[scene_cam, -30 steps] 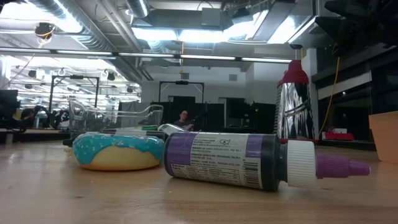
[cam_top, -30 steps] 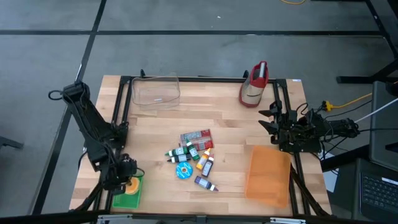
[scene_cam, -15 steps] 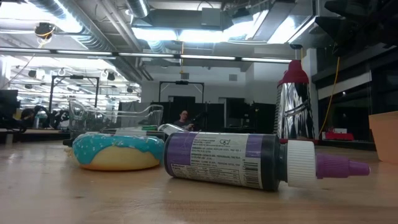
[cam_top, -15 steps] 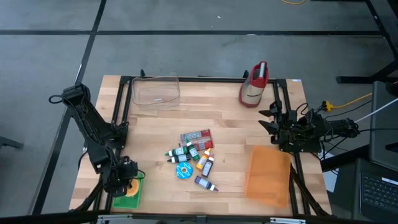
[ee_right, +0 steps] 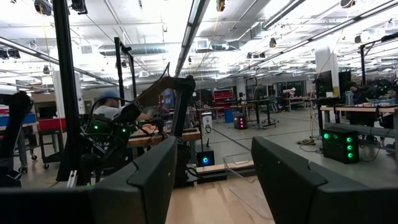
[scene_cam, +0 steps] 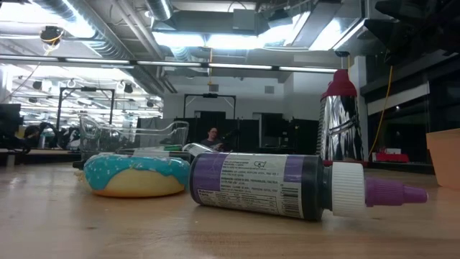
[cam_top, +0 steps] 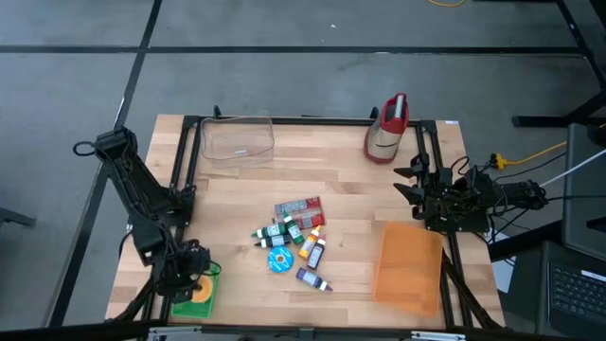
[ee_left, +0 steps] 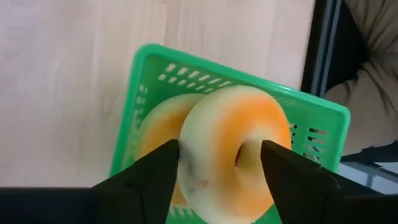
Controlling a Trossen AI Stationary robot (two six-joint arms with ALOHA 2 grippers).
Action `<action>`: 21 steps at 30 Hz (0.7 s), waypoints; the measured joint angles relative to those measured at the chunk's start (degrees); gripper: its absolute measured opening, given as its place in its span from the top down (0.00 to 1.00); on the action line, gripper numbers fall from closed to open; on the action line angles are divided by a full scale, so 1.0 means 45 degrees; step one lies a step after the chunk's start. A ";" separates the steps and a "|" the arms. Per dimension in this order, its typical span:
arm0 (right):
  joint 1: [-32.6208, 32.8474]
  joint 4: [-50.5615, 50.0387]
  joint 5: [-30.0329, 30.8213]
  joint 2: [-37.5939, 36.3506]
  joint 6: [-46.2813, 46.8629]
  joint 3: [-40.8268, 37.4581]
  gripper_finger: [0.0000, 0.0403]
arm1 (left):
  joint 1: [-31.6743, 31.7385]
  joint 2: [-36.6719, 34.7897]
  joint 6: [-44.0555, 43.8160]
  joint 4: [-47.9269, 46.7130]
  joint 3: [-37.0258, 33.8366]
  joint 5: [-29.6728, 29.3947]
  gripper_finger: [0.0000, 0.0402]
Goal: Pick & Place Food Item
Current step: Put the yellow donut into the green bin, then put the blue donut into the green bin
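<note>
A green basket [cam_top: 192, 301] stands at the table's near left corner, seen close in the left wrist view [ee_left: 186, 59]. An orange-glazed donut [ee_left: 236, 143] sits tilted in it, leaning on another orange piece [ee_left: 152, 124] beneath. My left gripper [ee_left: 221, 168] hangs over the basket [cam_top: 189, 275], pointing steeply down, open, one finger on each side of the donut. My right gripper [cam_top: 407, 185] waits open at the table's right edge, nothing between its fingers [ee_right: 214, 168]. My left gripper has its fingertips [ee_left: 168, 163] close beside the donut's outer rim [ee_left: 186, 149] and near its hole. I cannot tell whether they touch it. The donut rests in the basket.
Mid-table lie several small bottles [cam_top: 294, 237], a blue-frosted donut [scene_cam: 136, 175] and a purple bottle [scene_cam: 287, 185]. A clear bin [cam_top: 237, 140] stands far left, a red and silver bag [cam_top: 386, 128] far right, an orange container [cam_top: 409, 265] near right.
</note>
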 joint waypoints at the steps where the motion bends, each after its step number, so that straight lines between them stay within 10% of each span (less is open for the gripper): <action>1: 0.0002 0.0000 -0.0005 0.0002 0.0000 0.0000 0.48 | 0.0005 -0.0001 0.0023 -0.0144 0.0056 -0.0052 0.44; 21: 0.0001 0.0000 0.0000 -0.0001 0.0096 0.0000 0.48 | 0.1036 -0.0010 0.2293 -0.2787 0.2000 -0.1774 0.44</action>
